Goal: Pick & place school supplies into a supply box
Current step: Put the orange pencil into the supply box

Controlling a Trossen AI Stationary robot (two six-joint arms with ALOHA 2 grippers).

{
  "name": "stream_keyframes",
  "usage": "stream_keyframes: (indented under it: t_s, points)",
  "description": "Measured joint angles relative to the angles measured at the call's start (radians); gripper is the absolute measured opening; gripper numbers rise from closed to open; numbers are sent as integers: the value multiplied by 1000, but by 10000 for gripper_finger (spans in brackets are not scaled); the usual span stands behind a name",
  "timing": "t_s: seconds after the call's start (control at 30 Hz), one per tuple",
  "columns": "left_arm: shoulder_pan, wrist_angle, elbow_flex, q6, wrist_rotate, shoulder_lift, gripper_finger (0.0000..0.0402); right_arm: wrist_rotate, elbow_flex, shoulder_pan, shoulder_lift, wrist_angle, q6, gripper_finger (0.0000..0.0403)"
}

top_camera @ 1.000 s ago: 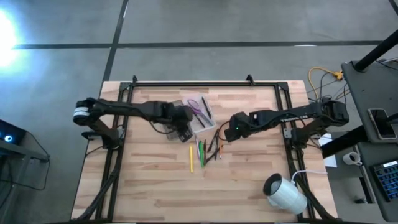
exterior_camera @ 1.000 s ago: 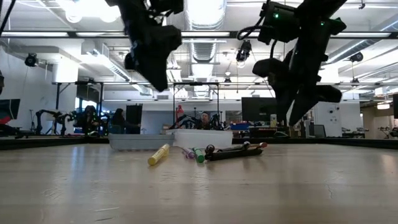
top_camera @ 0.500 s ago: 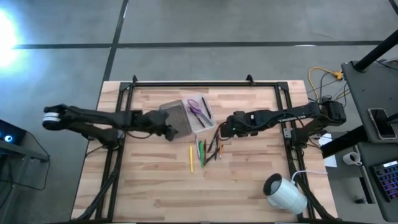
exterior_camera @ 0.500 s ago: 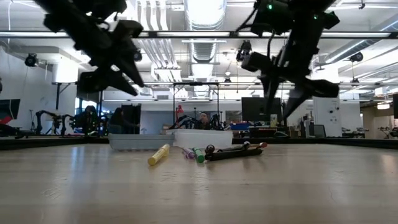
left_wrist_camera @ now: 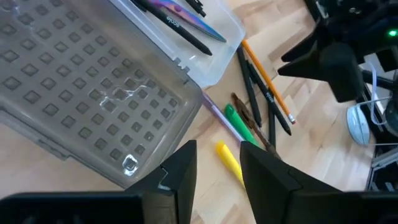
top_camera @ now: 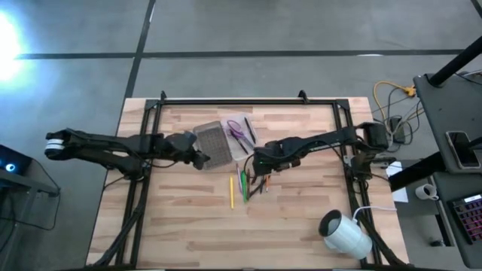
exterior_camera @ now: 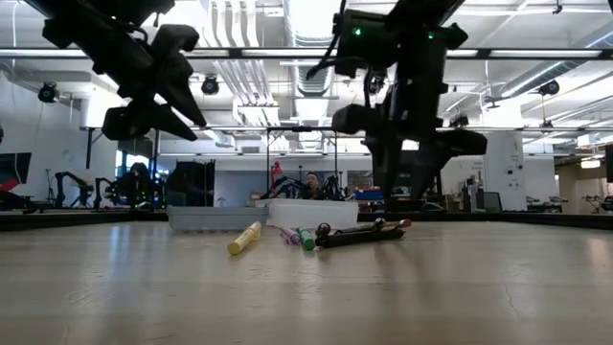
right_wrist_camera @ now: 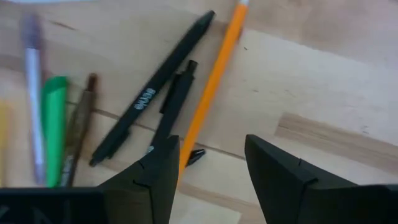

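Observation:
The clear supply box (top_camera: 245, 138) lies at the table's middle, with purple-handled scissors (top_camera: 235, 129) and a dark pen in it. Its grey textured lid (top_camera: 213, 143) lies flat beside it on the left and also shows in the left wrist view (left_wrist_camera: 87, 93). A yellow pen (top_camera: 231, 192), a green pen (top_camera: 243, 183), dark pens (right_wrist_camera: 155, 118) and an orange pencil (right_wrist_camera: 214, 81) lie on the table near the box. My left gripper (top_camera: 200, 159) is open and empty, above the lid's near left corner. My right gripper (top_camera: 257, 159) is open and empty above the orange pencil.
A white kettle-like vessel lies at the table's near right corner. A black frame (top_camera: 248, 101) runs along the table's far edge and down both sides. Bare wood lies near the pens.
My left gripper has drawn back toward the table's left edge, from over the lid and box to the lid's left side, and the lid now shows uncovered. My right gripper has moved toward the table's left, to above the loose pens.

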Motion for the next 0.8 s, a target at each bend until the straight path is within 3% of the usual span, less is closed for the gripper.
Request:
stream_keyframes:
  t_s: [0.23, 0.47, 0.8]
  points:
    - [-15, 0, -9, 2, 1, 8, 107, -15, -22, 5, 11, -5, 15, 155]
    - [-14, 2, -11, 3, -34, 8, 107, -26, -23, 5, 35, 103, -3, 136]
    - [-14, 2, -10, 3, -44, 8, 107, 4, -36, 1, 50, 96, -22, 132]
